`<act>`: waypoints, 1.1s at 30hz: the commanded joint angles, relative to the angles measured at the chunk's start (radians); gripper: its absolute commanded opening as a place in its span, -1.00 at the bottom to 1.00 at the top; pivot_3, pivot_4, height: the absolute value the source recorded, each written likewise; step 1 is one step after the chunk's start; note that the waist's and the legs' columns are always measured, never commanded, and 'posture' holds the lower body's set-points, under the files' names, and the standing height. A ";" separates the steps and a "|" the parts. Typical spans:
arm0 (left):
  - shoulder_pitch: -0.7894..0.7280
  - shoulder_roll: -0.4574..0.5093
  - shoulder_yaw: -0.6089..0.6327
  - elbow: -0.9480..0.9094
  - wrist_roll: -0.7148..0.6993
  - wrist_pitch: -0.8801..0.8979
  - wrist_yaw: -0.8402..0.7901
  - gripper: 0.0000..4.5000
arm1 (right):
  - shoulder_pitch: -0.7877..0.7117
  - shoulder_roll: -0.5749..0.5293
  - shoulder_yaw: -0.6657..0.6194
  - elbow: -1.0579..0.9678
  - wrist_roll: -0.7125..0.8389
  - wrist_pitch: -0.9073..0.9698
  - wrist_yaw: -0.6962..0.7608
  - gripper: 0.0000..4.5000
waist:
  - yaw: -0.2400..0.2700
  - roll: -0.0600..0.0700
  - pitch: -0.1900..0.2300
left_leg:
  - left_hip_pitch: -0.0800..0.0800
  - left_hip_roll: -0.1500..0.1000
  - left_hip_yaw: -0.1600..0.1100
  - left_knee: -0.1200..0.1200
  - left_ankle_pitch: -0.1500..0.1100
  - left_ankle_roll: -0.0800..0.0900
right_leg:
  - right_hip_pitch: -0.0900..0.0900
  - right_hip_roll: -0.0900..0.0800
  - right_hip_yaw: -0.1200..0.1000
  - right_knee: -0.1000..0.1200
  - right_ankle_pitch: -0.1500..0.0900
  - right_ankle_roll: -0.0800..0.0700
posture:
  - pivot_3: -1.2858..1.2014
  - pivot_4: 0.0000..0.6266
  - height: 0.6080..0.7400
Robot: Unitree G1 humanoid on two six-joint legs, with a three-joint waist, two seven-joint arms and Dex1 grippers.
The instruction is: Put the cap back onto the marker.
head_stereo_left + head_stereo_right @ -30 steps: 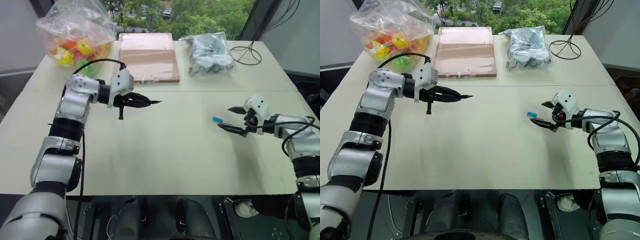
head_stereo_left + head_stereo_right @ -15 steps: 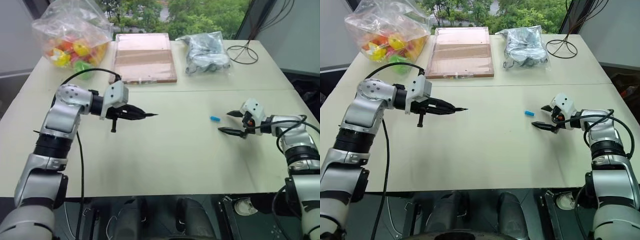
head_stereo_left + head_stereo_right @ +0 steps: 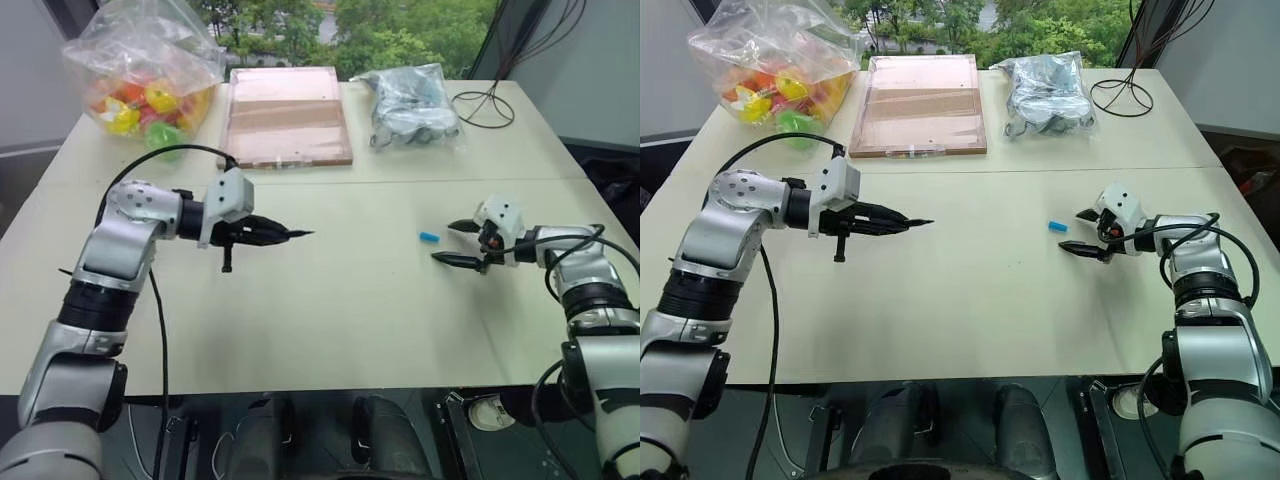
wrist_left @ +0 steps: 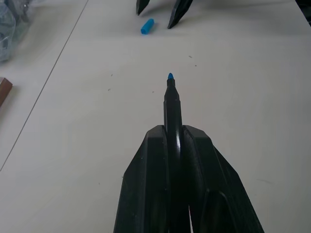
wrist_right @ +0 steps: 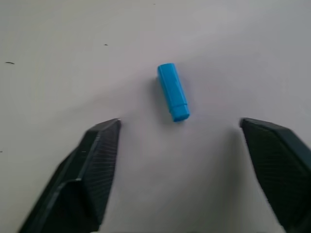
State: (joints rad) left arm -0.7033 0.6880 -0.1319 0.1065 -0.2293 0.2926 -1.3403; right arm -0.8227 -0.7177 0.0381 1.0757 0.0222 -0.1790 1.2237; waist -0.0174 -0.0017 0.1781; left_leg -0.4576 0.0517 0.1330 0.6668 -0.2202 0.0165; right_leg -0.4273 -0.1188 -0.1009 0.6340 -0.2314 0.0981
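Observation:
My left gripper (image 3: 288, 235) is shut on the marker (image 4: 171, 104), a slim black stick held along the fingers above the table's left half. Its light blue tip (image 4: 169, 76) sticks out past the fingertips and points toward the right side of the table. The cap (image 3: 429, 238), a tiny bright blue cylinder, lies flat on the table at the right. My right gripper (image 3: 450, 243) is open just to the right of the cap, low over the table. In the right wrist view the cap (image 5: 172, 91) lies a little ahead of the two spread fingertips (image 5: 104, 141), untouched.
Along the table's far side sit a clear bag of colourful toys (image 3: 140, 75), a flat brown board (image 3: 288, 113) and a clear bag of dark parts (image 3: 415, 105). Black cables (image 3: 490, 100) lie at the far right corner. The table edge runs close behind my right arm.
The camera has shifted. My left arm drew the marker a little back toward me and lower. The right gripper stays open beside the cap, which has not moved.

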 commanded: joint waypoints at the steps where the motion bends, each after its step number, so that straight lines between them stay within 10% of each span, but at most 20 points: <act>1: -0.002 0.018 0.023 -0.022 -0.012 -0.013 0.010 -1.00 | -0.026 0.007 -0.004 0.012 -0.008 -0.010 -0.005 -0.06 | 0.000 0.000 0.000 | 0.000 0.000 0.000 0.000 0.000 0.000 | 0.000 0.000 0.000 0.000 0.000 0.000 | 0.03 -0.52 1.00; 4: -0.003 0.018 0.022 -0.013 -0.010 -0.019 0.013 -1.00 | -0.031 0.014 -0.002 0.014 -0.013 -0.013 -0.005 -0.71 | 0.002 0.000 0.000 | 0.000 0.000 0.000 0.000 0.000 0.000 | 0.000 0.000 0.000 0.000 0.000 0.000 | 0.03 -0.52 1.00; 33: 0.016 0.019 0.023 0.001 -0.008 -0.037 0.063 -1.00 | -0.067 0.040 0.004 0.054 -0.054 -0.012 -0.013 -0.99 | -0.001 0.000 0.000 | 0.001 0.000 0.000 0.000 0.000 0.000 | 0.000 0.000 0.000 0.000 0.000 0.000 | 0.03 -0.52 1.00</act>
State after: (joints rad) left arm -0.6778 0.6897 -0.1320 0.1354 -0.2287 0.2573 -1.2823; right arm -0.8730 -0.6828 0.0389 1.1234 -0.0250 -0.1920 1.2137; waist -0.0179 -0.0016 0.1780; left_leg -0.4570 0.0517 0.1333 0.6669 -0.2202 0.0165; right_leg -0.4270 -0.1188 -0.1005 0.6343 -0.2313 0.0981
